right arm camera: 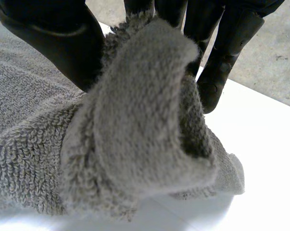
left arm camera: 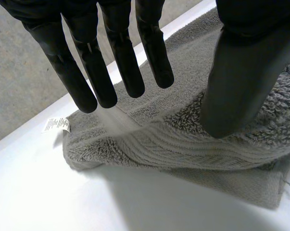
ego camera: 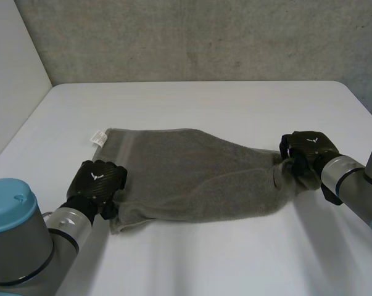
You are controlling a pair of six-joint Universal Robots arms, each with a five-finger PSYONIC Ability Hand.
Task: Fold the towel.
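A grey towel (ego camera: 186, 172) lies lengthwise across the white table (ego camera: 204, 98), folded over on itself, with a white label (ego camera: 98, 137) at its far left corner. My left hand (ego camera: 96, 180) rests at the towel's near left corner. In the left wrist view its fingers (left arm camera: 82, 72) are straight above the towel (left arm camera: 159, 139) and its thumb rests on the folded edge, away from the label (left arm camera: 56, 125). My right hand (ego camera: 309, 148) is at the towel's right end, shut on it. The bunched towel end (right arm camera: 135, 120) is pinched between thumb (right arm camera: 63, 38) and fingers.
A grey concrete wall (ego camera: 204, 37) rises behind the table and a white panel (ego camera: 13, 68) stands at the left. Bare table surface lies in front of the towel and beyond it up to the far edge.
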